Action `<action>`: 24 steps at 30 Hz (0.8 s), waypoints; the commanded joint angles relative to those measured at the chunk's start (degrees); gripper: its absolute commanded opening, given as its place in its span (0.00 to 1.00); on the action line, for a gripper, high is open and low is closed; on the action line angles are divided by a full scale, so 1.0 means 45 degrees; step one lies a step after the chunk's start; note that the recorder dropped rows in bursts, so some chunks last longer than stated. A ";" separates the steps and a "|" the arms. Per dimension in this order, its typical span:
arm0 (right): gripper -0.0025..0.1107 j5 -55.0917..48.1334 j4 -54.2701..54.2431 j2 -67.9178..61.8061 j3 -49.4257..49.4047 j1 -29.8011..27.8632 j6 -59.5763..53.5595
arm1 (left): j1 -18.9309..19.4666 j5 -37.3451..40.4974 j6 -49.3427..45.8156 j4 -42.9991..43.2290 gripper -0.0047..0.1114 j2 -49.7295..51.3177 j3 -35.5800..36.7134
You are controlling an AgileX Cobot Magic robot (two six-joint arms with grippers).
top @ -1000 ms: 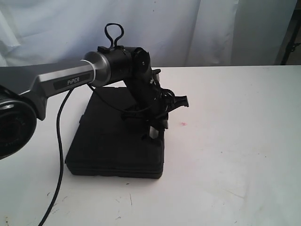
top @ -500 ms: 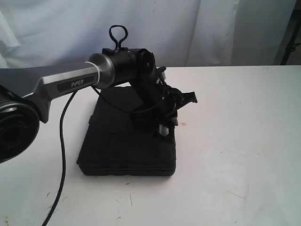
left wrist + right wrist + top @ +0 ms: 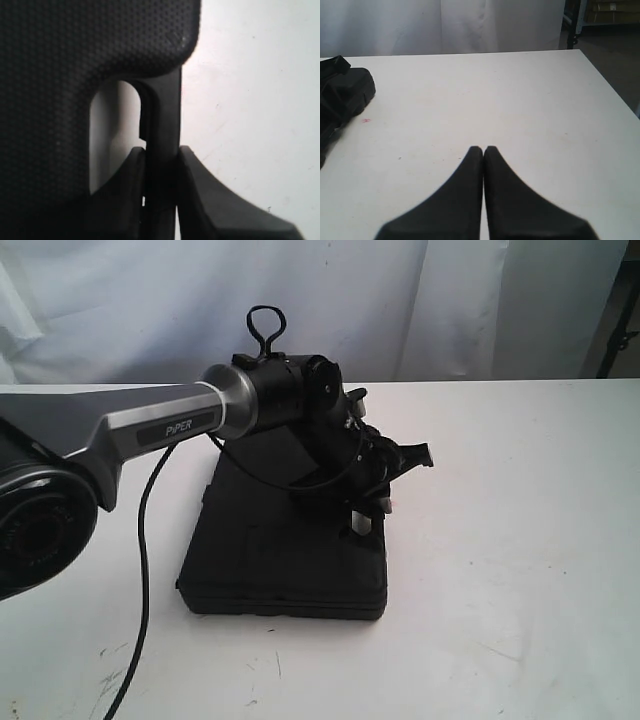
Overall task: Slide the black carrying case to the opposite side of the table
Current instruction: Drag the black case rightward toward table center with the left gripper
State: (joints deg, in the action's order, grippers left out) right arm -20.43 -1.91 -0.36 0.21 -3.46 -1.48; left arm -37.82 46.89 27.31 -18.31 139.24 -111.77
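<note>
At the far left of the exterior view, the left arm [image 3: 150, 425] reaches in over the white counter [image 3: 520, 570], and a black cable [image 3: 140, 570] hangs from it down to the surface. Below and just right of the arm, the black case [image 3: 285, 550] lies flat on the counter, left of the middle, with its long sides running away from the camera. The left gripper [image 3: 362, 522] comes down onto the case's right edge, where the cut-out handle [image 3: 372, 530] is.

In the left wrist view the left gripper [image 3: 161, 162] has its jaws clenched on the thin bar of the handle [image 3: 167, 110], one finger [image 3: 127, 172] inside the cut-out and the other on the outer side, both touching the bar. A tiny pink spot [image 3: 390, 505] shows on the counter just beside the gripper.

To the right the counter is plain white, with faint scuffs near the front.

In the right wrist view the right gripper [image 3: 483, 150] hangs above bare counter with its jaws pressed together and holding nothing. A rounded corner of the case [image 3: 352, 92] is well apart from it.
</note>
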 commanded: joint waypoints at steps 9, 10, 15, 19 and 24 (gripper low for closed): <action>0.02 0.0163 -0.0094 0.0079 -0.0047 -0.0052 -0.0051 | -0.0091 -0.0709 -0.0650 -0.0419 0.29 -0.0135 -0.0121; 0.02 0.0163 -0.0094 0.0079 -0.0047 -0.0052 -0.0051 | -0.0091 -0.0709 -0.0783 -0.0419 0.30 -0.0135 -0.0121; 0.02 0.0163 -0.0094 0.0079 -0.0047 -0.0052 -0.0051 | -0.0091 -0.0447 -0.0831 0.0033 0.42 -0.0135 -0.0121; 0.02 0.0163 -0.0094 0.0079 -0.0047 -0.0052 -0.0051 | -0.0091 -0.0281 -0.0863 0.0240 0.53 -0.0135 -0.0121; 0.02 0.0163 -0.0094 0.0079 -0.0047 -0.0052 -0.0051 | -0.0091 -0.0123 -0.1129 0.0240 0.54 -0.0135 -0.0121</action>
State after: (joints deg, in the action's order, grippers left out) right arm -20.43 -2.11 -0.36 0.21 -3.46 -1.48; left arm -38.27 46.24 24.14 -18.99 139.24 -112.13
